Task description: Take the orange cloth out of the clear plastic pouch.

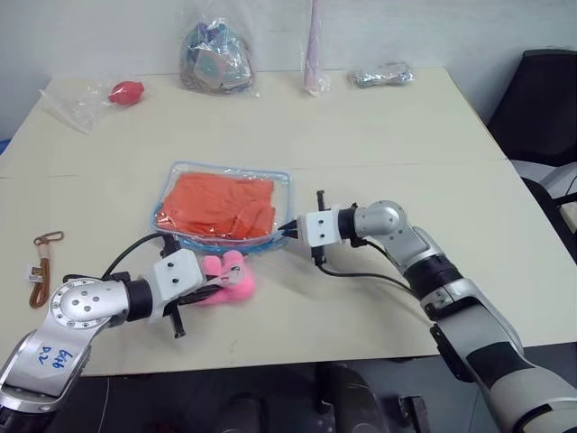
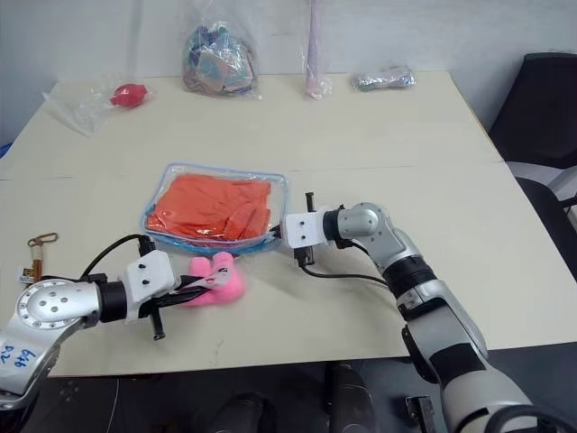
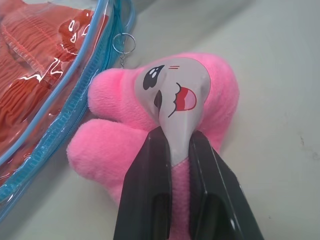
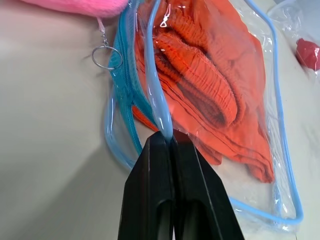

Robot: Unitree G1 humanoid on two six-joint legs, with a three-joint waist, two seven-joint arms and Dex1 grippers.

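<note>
— Where was the orange cloth (image 1: 221, 206)?
— Inside the clear plastic pouch (image 1: 282, 185), just beyond the right gripper (image 4: 167, 137), which pinched its blue trim.
— And the left gripper (image 3: 175, 150)?
— Clamped on the pink plush toy (image 3: 210, 95) beside the pouch.

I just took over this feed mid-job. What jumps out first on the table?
The orange cloth glows through the clear plastic pouch at the table's middle, still inside. The right gripper is shut on the pouch's blue edge at its near right corner. Just in front of the pouch, the left gripper pinches a pink plush toy, whose keyring lies at the zipper.
</note>
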